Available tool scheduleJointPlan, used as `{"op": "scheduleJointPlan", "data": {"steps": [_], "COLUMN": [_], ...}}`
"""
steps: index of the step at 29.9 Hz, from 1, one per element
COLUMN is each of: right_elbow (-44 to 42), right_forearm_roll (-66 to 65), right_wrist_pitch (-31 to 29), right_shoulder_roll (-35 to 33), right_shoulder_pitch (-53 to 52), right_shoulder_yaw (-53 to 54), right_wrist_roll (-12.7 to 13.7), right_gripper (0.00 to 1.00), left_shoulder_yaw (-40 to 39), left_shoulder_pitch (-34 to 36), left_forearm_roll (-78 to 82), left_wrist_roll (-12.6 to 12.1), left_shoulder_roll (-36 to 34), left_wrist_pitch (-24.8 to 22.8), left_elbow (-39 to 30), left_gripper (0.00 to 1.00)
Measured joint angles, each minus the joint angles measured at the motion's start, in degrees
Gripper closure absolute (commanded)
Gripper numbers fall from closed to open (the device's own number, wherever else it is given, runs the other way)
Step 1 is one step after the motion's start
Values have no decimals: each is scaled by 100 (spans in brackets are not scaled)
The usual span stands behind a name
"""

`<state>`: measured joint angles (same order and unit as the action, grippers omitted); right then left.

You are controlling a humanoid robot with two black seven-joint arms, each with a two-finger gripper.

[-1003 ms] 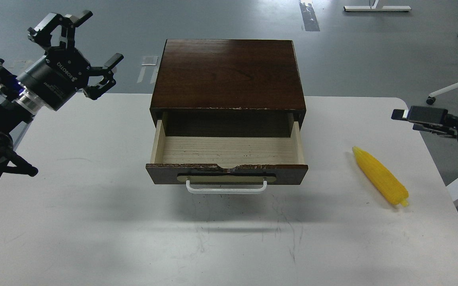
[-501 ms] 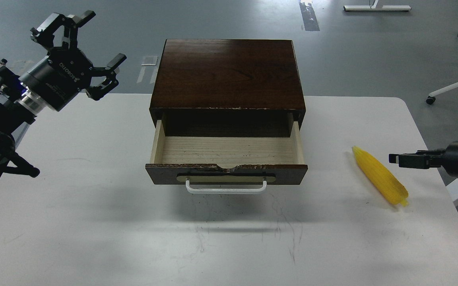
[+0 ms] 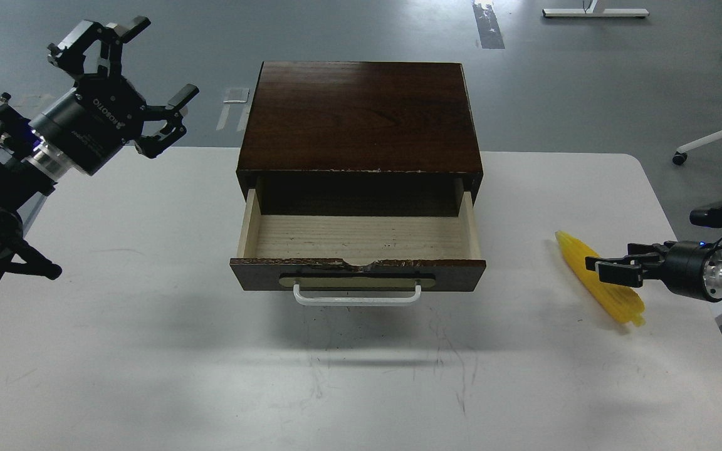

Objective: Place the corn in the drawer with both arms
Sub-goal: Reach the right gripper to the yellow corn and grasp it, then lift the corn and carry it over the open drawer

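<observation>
A yellow corn cob [image 3: 619,302] lies on the white table [image 3: 148,351] at the right, pointing toward the back left. The dark wooden cabinet [image 3: 361,116] stands at the table's middle back. Its drawer [image 3: 361,238] is pulled out and empty, with a white handle [image 3: 356,296] on its front. My right gripper [image 3: 605,268] comes in from the right edge and sits low over the corn's middle with its fingers slightly apart. I cannot tell whether they touch the corn. My left gripper [image 3: 160,59] is open and empty, raised at the far left, away from the cabinet.
The table's right edge runs just beyond the corn. Grey floor lies behind the table, with office chair legs [image 3: 712,134] at the far right. The drawer front overhangs the table's middle.
My right gripper has moved down and to the left, from beside the table's right edge to over the corn. The left arm has barely moved. The corn and the drawer have stayed in place.
</observation>
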<state>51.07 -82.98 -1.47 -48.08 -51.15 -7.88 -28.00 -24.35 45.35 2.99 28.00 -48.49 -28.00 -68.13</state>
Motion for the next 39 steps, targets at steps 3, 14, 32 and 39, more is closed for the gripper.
{"op": "scheduleJointPlan", "data": {"steps": [3, 14, 32, 39], "right_elbow": [-91, -239, 911, 1464], "right_forearm_roll": [0, 6, 27, 12], "right_wrist_pitch": [11, 17, -2, -265], "right_shoulder_roll": [62, 220, -351, -198], "right_shoulder_pitch": [70, 389, -1313, -3240], "right_shoulder_yaw": [-2, -13, -9, -632], "right_wrist_roll": [0, 1, 1, 1], "right_gripper": [3, 73, 95, 94], "left_shoulder_yaw": [0, 0, -34, -41], "left_shoulder_pitch": [0, -24, -25, -16], "left_forearm_roll": [0, -9, -6, -1], "left_wrist_roll": [0, 0, 0, 0], "left_shoulder_roll": [-10, -25, -31, -22], "left_wrist_pitch": [0, 0, 0, 0], "left_elbow": [-2, -9, -32, -35], "left_gripper": [1, 1, 1, 1]}}
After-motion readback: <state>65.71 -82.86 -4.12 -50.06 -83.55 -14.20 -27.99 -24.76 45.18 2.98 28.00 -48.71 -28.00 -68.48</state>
